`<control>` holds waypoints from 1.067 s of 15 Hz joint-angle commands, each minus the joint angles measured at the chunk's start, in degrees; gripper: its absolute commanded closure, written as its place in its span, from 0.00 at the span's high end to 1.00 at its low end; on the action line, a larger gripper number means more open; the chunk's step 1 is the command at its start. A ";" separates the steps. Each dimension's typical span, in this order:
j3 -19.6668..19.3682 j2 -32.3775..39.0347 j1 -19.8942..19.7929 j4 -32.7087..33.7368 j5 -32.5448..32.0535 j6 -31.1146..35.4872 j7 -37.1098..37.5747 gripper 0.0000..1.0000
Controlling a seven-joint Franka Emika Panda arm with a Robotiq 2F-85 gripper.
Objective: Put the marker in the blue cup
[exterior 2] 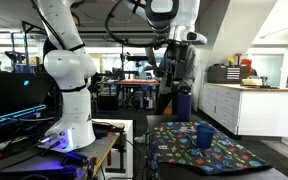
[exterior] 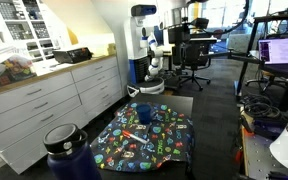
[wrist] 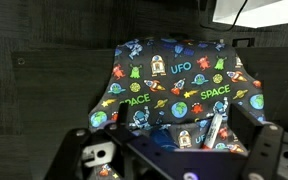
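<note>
Hanging high above the table, the gripper (exterior 2: 179, 80) shows near the upper middle of an exterior view, at the end of the white arm (exterior 2: 64, 70) that rises from the left of the frame. From where I stand the wrist view tells more. The gripper (wrist: 174, 162) fills the bottom edge there, its jaws spread wide with one dark finger at the lower left and the other at the lower right, and nothing is clasped between them.

The marker (wrist: 215, 130), pale and slim, shows in the lower right of the wrist view. It stands nearly upright in the frame, just above the gripper's body and nearer its right-hand finger. It seems to lie on the space-print cloth (wrist: 174, 75), though I cannot tell for sure.

The blue cup (exterior: 144, 113) stands upright on the cloth (exterior: 149, 140), a little below the middle of the frame. In the opposite exterior view the blue cup (exterior 2: 205, 134) sits about midway across the frame on the cloth (exterior 2: 209, 155).

A big navy bottle (exterior: 72, 152) stands at the lower left, beside the cloth's edge. White cabinets (exterior: 44, 105) run along the left
</note>
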 commanded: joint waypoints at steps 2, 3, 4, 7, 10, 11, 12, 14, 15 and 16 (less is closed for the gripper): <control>0.66 0.04 -0.68 0.07 0.22 -0.09 -0.17 1.00; 0.66 0.04 -0.68 0.07 0.22 -0.09 -0.17 1.00; 0.66 0.03 -0.68 0.07 0.22 -0.09 -0.17 1.00; 0.66 0.04 -0.68 0.07 0.22 -0.09 -0.17 1.00; 0.76 0.17 -0.65 0.19 0.16 -0.04 0.03 1.00; 0.86 0.23 -0.63 0.25 0.17 0.00 0.15 1.00; 1.14 0.34 -0.61 0.33 -0.03 0.19 0.58 1.00; 1.79 0.48 -0.49 0.42 -0.24 0.63 1.41 1.00; 2.07 0.56 -0.40 0.51 -0.16 0.73 1.79 1.00; 2.40 0.71 -0.27 0.58 0.07 1.00 2.21 1.00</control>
